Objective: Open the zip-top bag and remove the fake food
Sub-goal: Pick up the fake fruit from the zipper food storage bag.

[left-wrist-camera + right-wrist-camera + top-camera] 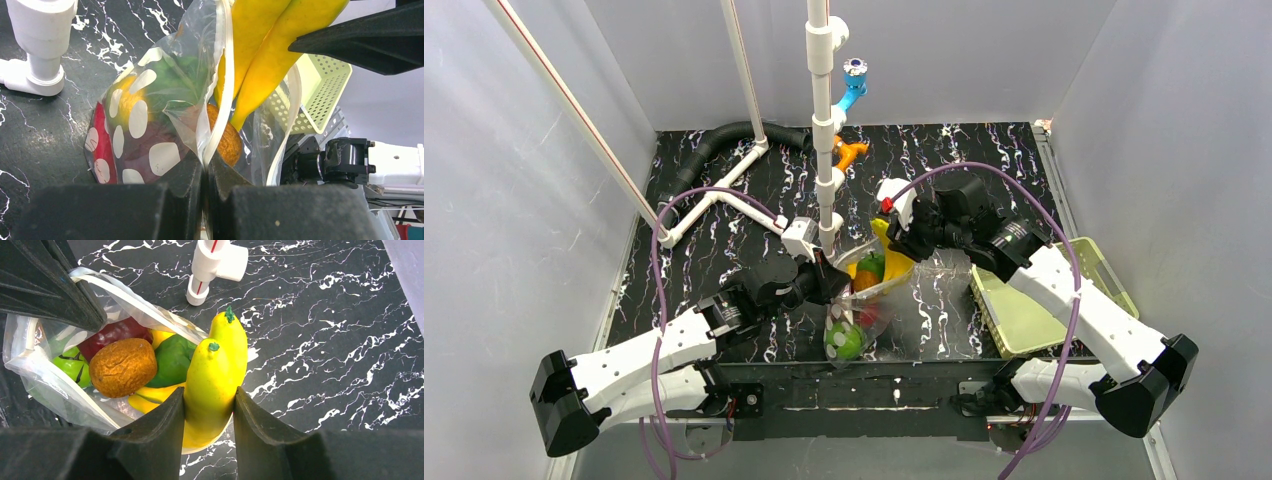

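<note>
The zip-top bag (852,325) lies open at the table's front centre, its dotted face (145,115) towards the left wrist camera. My left gripper (206,167) is shut on the bag's white zip rim. My right gripper (209,405) is shut on the yellow banana-shaped piece (215,365), which sticks out of the bag's mouth (886,248). Inside the bag (40,380) lie more fake food: a brown-orange piece (122,365), a green piece (172,360) and a red piece (112,332).
A pale yellow-green mesh basket (1049,300) stands at the right front. A white pipe frame (824,120) rises behind the bag, with orange (849,152) and blue (854,85) fittings. A black hose (724,135) curves at the back left.
</note>
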Robot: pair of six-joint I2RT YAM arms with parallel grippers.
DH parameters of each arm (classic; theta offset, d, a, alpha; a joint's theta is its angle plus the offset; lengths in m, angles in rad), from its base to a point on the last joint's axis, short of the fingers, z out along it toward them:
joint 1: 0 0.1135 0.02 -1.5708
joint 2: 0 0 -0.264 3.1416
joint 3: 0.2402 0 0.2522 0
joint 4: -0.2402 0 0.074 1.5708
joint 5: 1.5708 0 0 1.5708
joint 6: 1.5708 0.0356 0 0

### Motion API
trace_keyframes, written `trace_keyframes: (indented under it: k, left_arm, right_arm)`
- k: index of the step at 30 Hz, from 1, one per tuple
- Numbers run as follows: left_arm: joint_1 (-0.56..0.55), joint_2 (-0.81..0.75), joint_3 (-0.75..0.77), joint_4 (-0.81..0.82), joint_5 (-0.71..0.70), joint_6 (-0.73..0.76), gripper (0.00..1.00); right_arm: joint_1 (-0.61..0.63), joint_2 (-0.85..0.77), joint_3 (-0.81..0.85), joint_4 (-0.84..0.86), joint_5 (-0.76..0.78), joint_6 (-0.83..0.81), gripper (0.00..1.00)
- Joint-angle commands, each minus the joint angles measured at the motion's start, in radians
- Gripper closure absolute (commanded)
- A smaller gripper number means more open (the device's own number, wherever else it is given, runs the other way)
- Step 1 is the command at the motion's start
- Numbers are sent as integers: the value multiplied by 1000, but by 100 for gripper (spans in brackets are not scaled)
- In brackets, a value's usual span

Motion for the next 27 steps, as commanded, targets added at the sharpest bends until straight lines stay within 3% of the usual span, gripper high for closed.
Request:
trace_keyframes:
  k: [1, 27]
  left_arm:
    - [0, -22, 12, 5, 1, 14, 100]
    - [-1, -30, 16, 4, 15, 27, 100]
  right_arm:
    - [-3, -11, 59, 16, 45, -33, 99]
    - [17, 17, 145, -33, 104, -94, 99]
